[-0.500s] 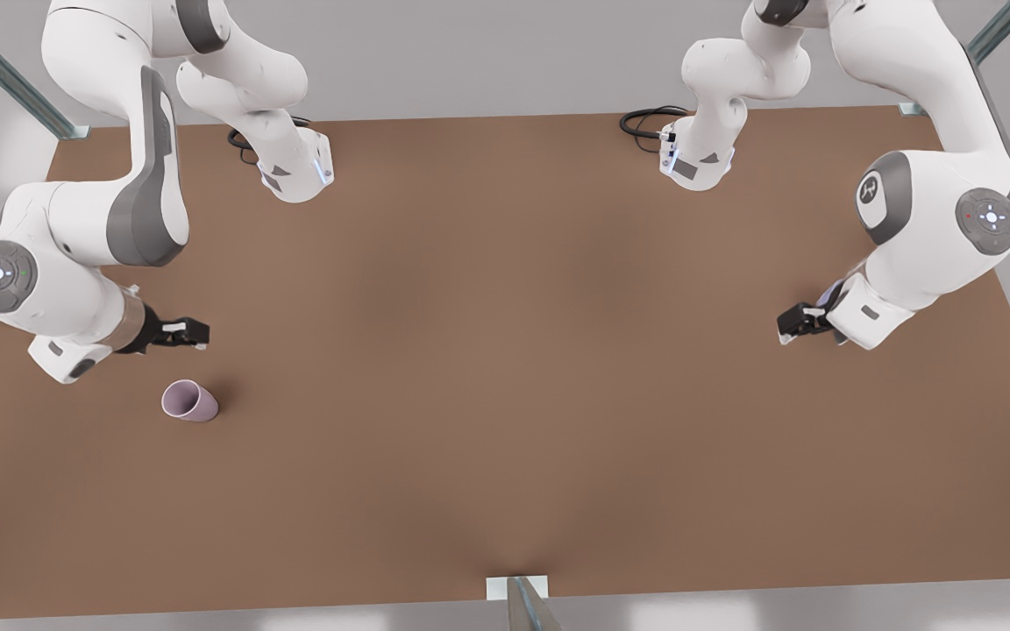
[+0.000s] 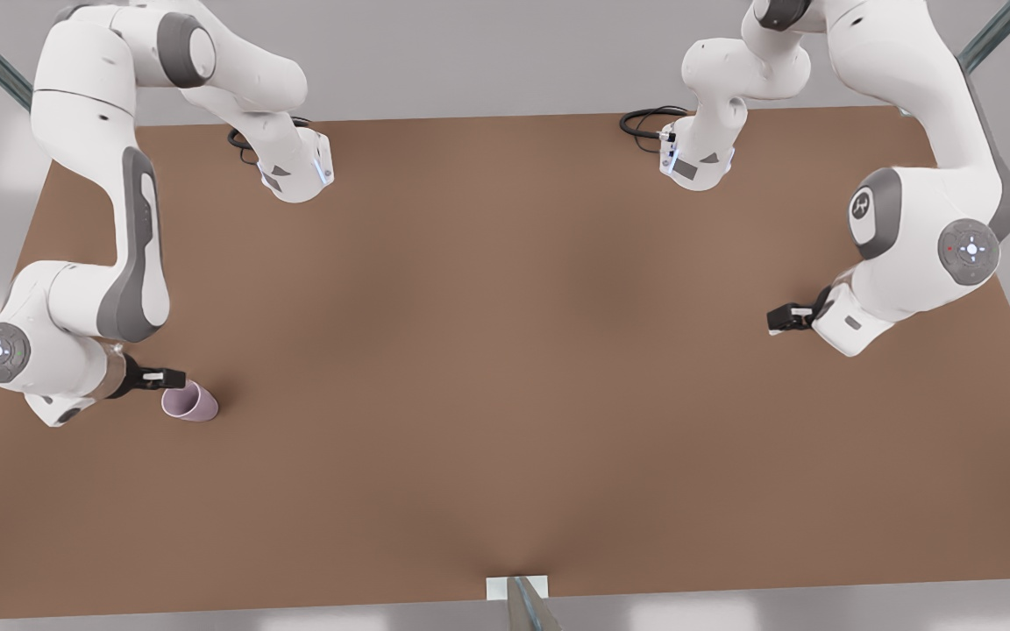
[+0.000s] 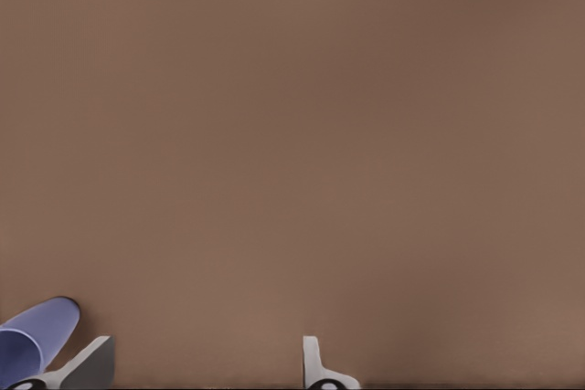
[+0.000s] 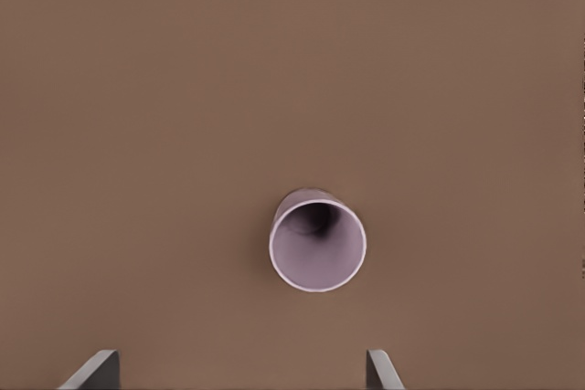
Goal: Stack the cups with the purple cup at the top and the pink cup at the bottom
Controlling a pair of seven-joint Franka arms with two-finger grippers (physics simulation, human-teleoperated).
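On the brown worktop [image 2: 505, 368], the pink cup [image 2: 189, 403] stands upright near the front view's left edge, its open mouth up and its inside darker than its pale rim. The right claw [image 2: 174, 379] belongs to the arm on the front view's left; it hangs just beside the cup's far-left rim, so close in that view that I cannot tell whether they touch. In the right wrist view the same cup [image 4: 317, 240] stands out ahead of the two pale fingertips [image 4: 91, 370], which are spread wide, well apart from each other, and grip nothing. The left claw [image 2: 781, 319] belongs to the arm on the front view's right and hovers over bare worktop near the right edge, far across from the pink cup. The left wrist view shows its fingertips [image 3: 87, 364] parted with nothing between them, and the purple cup [image 3: 37, 340], blue-violet and tilted in that view, sits just outside one fingertip, close against it, not between the pair. The two cups are well apart, at opposite sides of the worktop.
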